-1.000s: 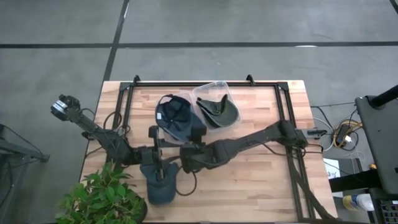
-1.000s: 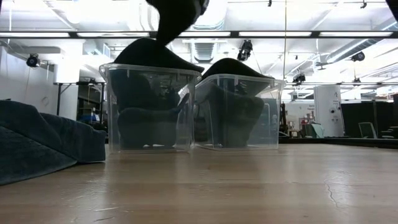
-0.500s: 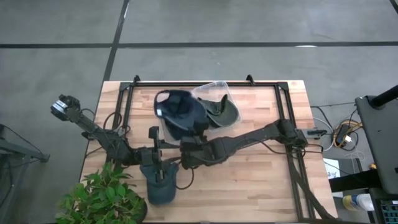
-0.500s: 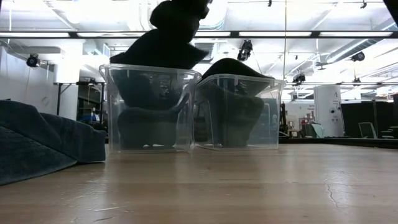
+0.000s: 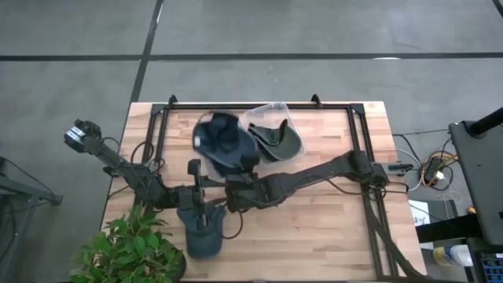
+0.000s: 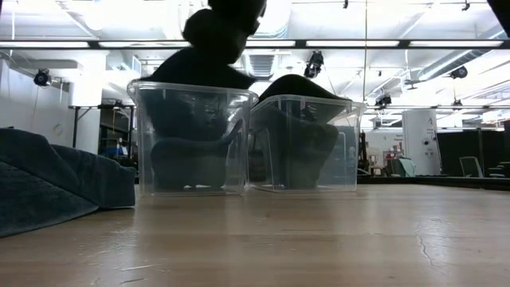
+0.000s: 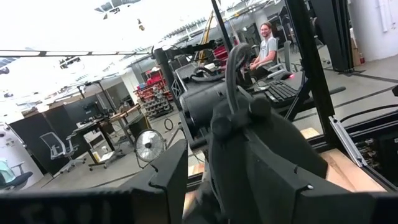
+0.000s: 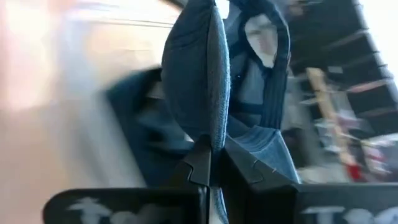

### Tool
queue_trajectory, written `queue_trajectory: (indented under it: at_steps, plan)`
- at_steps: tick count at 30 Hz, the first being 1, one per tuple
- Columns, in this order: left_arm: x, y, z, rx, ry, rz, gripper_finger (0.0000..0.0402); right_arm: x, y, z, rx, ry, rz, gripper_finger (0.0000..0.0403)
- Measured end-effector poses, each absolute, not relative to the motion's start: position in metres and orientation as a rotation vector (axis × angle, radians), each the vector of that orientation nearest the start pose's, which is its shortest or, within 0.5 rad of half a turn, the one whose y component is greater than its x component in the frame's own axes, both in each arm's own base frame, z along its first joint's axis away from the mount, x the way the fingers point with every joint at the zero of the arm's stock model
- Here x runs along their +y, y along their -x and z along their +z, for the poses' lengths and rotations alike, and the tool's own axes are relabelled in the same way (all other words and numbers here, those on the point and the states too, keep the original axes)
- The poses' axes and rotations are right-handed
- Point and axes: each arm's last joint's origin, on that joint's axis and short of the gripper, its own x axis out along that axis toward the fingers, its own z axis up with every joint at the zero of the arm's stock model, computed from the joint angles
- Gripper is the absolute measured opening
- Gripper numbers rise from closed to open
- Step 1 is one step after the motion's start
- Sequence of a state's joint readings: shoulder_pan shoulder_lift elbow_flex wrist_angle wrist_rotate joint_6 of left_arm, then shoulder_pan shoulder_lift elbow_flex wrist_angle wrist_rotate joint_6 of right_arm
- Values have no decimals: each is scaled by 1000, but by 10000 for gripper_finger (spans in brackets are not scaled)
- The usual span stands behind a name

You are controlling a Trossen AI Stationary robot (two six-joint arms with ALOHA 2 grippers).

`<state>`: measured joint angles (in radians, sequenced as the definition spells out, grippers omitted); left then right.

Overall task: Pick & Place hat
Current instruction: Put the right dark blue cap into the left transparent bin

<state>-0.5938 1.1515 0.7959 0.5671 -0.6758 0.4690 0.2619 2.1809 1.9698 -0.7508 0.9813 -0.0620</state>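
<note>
The right gripper (image 8: 210,163) is clenched on the edge of a blue hat (image 5: 222,143), its fingers pinching the fabric fold. In the high view that hat hangs over the left bin (image 6: 190,139), and in the low view it shows as a dark mass just above the bin's rim. Just right of that bin, touching it, stands a second clear bin (image 5: 271,130) holding a green hat (image 5: 277,142). Nearer the front edge of the table (image 5: 330,228), well apart from the left bin, another blue hat (image 5: 201,232) lies under the left gripper (image 5: 203,222). I cannot tell whether its fingers grip the hat. A plant (image 5: 130,250) stands at the table's front left corner.
</note>
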Motion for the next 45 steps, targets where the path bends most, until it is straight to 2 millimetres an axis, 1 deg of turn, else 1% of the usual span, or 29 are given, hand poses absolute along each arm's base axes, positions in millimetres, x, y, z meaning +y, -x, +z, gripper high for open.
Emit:
queue_trajectory:
  at_steps: [4,7,12,15,17,20,23,27,30,40,45]
  plan:
    - [-125,-219,334,-144,-340,131,153,95,-467,251,850,546,-525,29]
    - [-125,-218,335,-143,-336,139,153,91,-469,251,834,490,-528,51]
    - [-124,-218,335,-138,-330,166,153,90,-470,252,800,400,-554,106]
    - [-124,-218,335,-136,-330,174,153,92,-471,252,808,364,-491,143]
    - [-124,-218,335,-136,-333,175,153,95,-471,254,807,365,-476,166]
    - [-124,-218,335,-140,-333,166,153,103,-468,262,811,434,-455,193]
    - [-125,-218,336,-148,-327,154,153,113,-466,272,787,503,-450,207]
    - [-125,-217,337,-151,-324,153,153,124,-466,280,739,507,-424,209]
    - [-125,-218,336,-148,-325,153,153,125,-467,281,716,472,-438,203]
    - [-123,-218,334,-124,-336,181,153,93,-472,270,749,413,-517,172]
    - [-123,-219,333,-118,-340,184,153,84,-472,260,797,382,-493,153]
